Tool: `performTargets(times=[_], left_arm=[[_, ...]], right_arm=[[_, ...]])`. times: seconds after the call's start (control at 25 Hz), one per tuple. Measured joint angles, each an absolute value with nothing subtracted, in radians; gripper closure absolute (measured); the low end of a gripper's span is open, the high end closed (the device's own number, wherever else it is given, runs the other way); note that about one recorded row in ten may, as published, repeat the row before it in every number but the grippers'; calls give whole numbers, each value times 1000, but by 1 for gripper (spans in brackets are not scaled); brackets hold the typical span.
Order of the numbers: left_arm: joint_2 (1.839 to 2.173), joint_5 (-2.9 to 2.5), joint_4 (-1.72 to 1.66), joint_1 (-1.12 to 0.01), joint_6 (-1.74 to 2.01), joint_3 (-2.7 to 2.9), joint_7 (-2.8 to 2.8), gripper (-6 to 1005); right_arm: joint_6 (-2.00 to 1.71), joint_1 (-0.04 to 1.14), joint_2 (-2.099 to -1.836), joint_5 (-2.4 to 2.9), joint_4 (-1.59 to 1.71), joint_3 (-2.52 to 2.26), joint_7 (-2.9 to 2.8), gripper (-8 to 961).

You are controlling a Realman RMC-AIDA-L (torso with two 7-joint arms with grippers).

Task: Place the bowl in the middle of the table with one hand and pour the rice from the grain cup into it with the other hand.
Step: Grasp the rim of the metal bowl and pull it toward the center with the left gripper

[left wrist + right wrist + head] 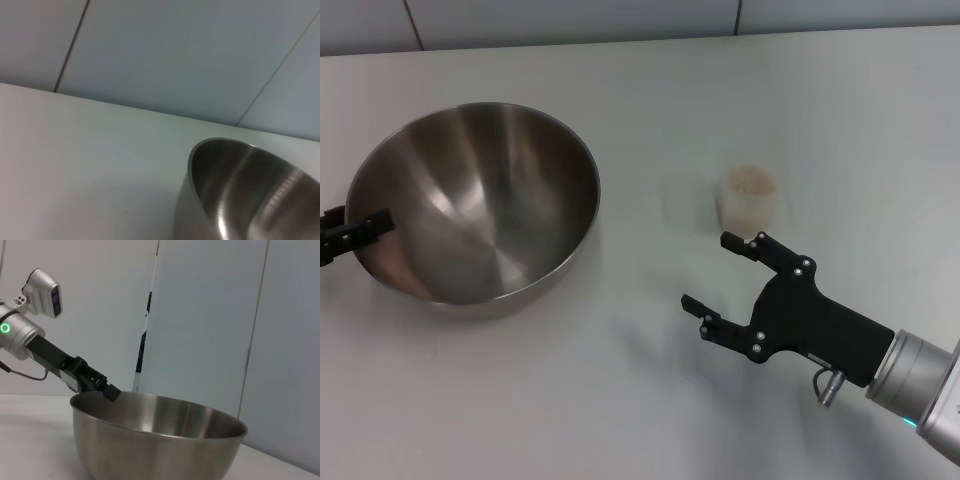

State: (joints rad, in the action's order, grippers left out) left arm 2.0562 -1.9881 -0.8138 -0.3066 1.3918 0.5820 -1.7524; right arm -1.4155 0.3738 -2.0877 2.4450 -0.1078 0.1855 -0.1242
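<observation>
The left gripper (360, 232) pinches the left rim of the stainless-steel mixing bowl (475, 200); one finger lies over the lip on the inside, and the right wrist view confirms the contact at the rim (107, 390). A rim pinch is the practical hold here, since the bowl is far too wide to be spanned by the fingers. The bowl rests on the white table (620, 400), left of the middle, and is empty.

The grain cup (750, 200), a small clear plastic cup, stands upright on the table right of the middle, well apart from the bowl. The rice (750, 180) fills it near the top as a pale heap.

The right gripper (725, 285) hovers just in front of the cup with its fingers spread wide and pointing left past it, holding nothing. The opening appears wide enough to admit the cup.

Judgement: bowl placement is in progress and the pour has not begun. The bowl needs to sit closer to the centre before the cup is lifted.
</observation>
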Motion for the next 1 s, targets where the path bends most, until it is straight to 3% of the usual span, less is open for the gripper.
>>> performTargets(times=[0.44,0.84,1.0], left_arm=[[2059,-1993,-848,-315,1394,586,-1783,174],[2062,-2055,-895,-331,1399,598,-1897,641],[2062,-2054,-897,-331,1399,598,-1897,710]], right_arm=[[-1404,378,-2088,2445,-109,197,-124,157],[-1394,384,-2088,2445,-109,206,-124,157],[-1390,385,-2088,2445,-108,210,-124,157]])
